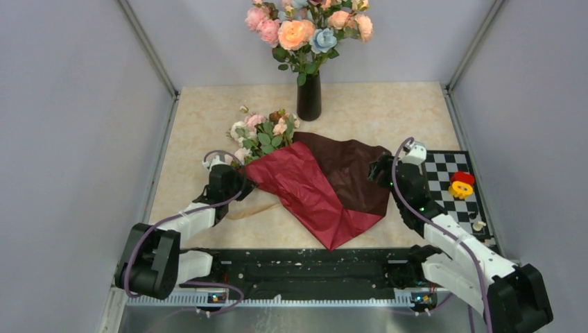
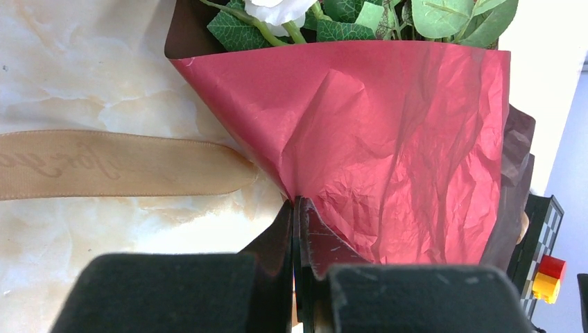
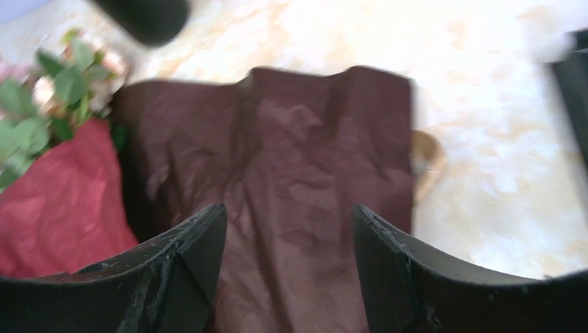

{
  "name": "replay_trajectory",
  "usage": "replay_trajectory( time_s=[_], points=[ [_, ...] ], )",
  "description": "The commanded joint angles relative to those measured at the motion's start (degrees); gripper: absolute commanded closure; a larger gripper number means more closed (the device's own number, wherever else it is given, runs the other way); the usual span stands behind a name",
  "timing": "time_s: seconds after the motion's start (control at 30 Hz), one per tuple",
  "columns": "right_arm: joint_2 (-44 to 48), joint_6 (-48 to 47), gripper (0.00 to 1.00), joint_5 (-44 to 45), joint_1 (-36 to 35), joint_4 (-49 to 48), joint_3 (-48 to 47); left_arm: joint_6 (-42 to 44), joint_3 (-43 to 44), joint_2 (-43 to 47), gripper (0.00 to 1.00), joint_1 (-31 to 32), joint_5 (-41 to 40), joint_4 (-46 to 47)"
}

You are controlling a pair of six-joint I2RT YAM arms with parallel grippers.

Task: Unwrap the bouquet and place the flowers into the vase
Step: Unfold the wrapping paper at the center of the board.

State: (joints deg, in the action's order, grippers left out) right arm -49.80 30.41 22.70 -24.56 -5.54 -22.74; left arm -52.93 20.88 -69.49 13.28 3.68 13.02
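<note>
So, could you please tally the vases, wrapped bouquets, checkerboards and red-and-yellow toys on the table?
Vase: 1
Bouquet: 1
Checkerboard: 1
Toy: 1
Total: 4

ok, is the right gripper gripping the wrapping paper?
No, the right gripper stands open, with the dark brown paper lying loose beneath it.

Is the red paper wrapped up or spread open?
Mostly spread: the paper lies flat, one red flap covering stems of the flowers.
</note>
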Motion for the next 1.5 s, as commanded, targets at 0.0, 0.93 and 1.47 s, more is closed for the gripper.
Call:
replay_trajectory(
  time_s=[0.0,0.93,1.47],
  points=[
    [-3.26,-8.11,0.35,-19.59,0.21,-3.6,-4.78,0.81,0.37,0.55,1.0,-0.01,1.4,1.04],
    [-47.98,-7.99,0.64,-36.18,-10.66,1.42,-26.55,0.45,-0.23,0.77,1.0,-0.01,1.33,0.58],
    [-47.16,-8.25,0.64,-32.77,6.99,2.99,-23.97,0.67,-0.41,1.18,1.0,-0.01,0.36,-0.11]
  ],
)
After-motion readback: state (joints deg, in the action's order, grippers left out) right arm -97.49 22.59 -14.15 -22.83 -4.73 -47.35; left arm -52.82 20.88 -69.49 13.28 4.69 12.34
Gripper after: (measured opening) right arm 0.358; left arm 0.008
